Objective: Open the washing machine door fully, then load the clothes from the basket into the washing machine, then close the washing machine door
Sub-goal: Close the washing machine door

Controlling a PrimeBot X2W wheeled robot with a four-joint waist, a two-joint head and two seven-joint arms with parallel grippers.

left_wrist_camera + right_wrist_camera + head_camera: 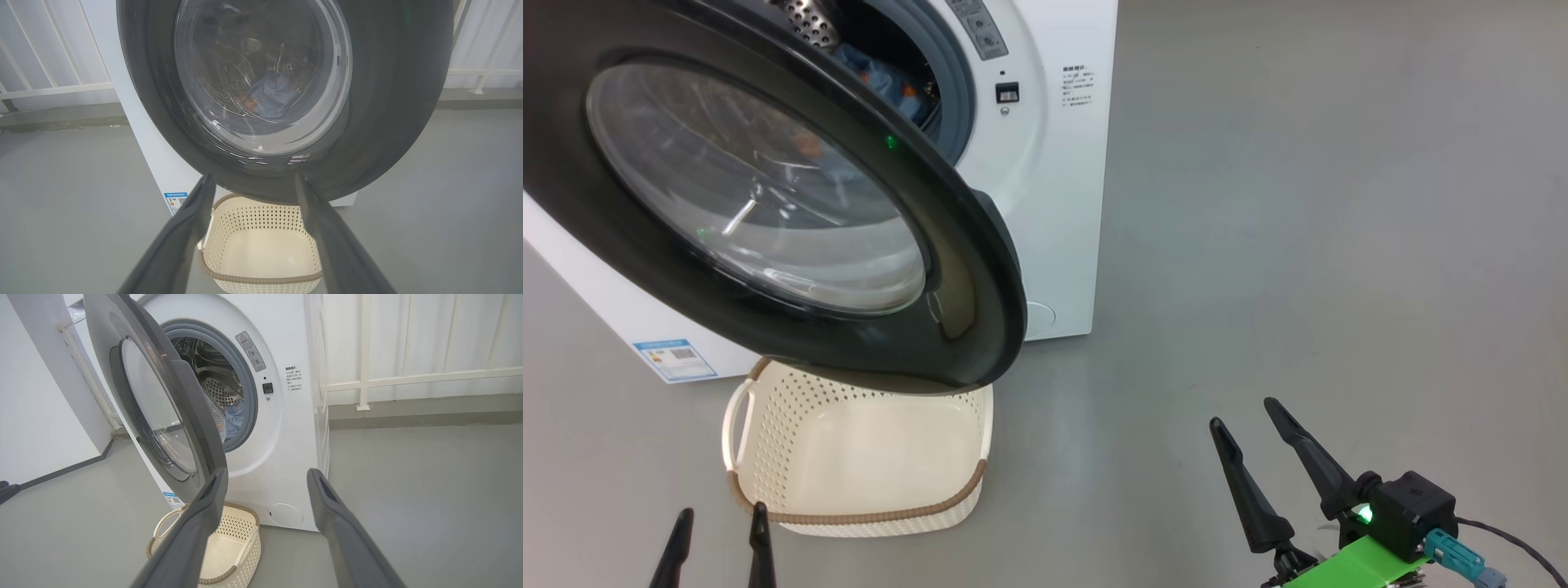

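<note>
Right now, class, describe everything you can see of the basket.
The basket is cream perforated plastic, rounded-rectangular, with a brown woven-look rim and white side handles. It stands upright and empty on the grey floor before the washing machine, its far end under the open door.

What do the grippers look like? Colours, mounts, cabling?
Right gripper: two long tapered dark fingers on a black housing with a green light, bright green mount, teal connector, dark cable. Left gripper: matching dark tapered fingers.
</note>
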